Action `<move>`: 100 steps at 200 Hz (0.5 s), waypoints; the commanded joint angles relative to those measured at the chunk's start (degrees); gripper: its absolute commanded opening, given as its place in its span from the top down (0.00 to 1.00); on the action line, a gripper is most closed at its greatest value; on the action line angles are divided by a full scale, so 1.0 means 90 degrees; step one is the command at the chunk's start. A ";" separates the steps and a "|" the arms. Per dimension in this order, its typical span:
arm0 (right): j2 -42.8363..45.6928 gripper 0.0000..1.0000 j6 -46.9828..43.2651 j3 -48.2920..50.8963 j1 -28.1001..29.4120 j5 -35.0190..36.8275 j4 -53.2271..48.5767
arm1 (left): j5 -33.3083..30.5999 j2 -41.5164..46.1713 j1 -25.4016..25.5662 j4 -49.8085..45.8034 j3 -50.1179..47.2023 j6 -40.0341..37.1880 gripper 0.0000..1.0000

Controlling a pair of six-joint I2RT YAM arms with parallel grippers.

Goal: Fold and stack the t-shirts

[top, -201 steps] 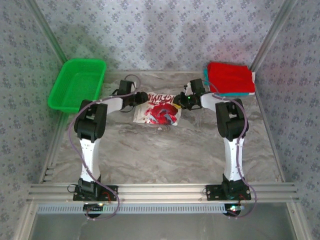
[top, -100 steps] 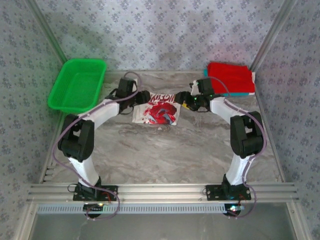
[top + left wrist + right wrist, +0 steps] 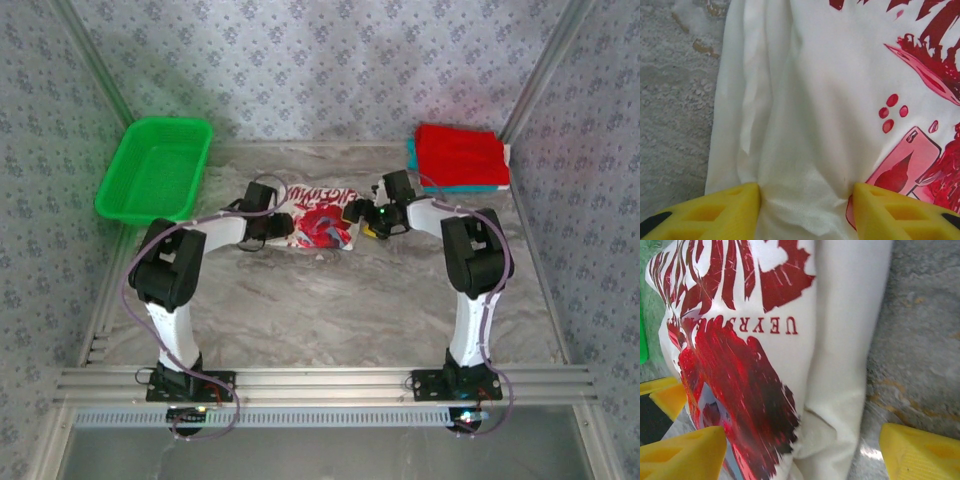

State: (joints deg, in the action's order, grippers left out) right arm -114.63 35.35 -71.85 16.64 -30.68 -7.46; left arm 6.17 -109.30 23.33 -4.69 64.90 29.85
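Soft white creased t-shirt (image 3: pixel 805 100)

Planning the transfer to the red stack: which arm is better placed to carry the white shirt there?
Probably right: the right gripper sits at the white shirt's edge nearest the red stack, though its jaws stand open.

Marble table (image 3: pixel 330 300): white tee (image 3: pixel 318 215), red/teal stack (image 3: pixel 458 158), green basket (image 3: pixel 155 168).
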 commanded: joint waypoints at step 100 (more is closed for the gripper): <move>-0.0970 0.52 0.0845 -0.1253 0.0397 0.0261 0.0202 | 0.0095 -0.0114 0.0025 0.0403 -0.0363 -0.0025 0.50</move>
State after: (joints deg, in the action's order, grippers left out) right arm -121.34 40.93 -79.85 19.42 -30.11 -5.39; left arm 6.15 -109.65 23.31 0.27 63.24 29.82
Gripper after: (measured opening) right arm 0.536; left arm 0.502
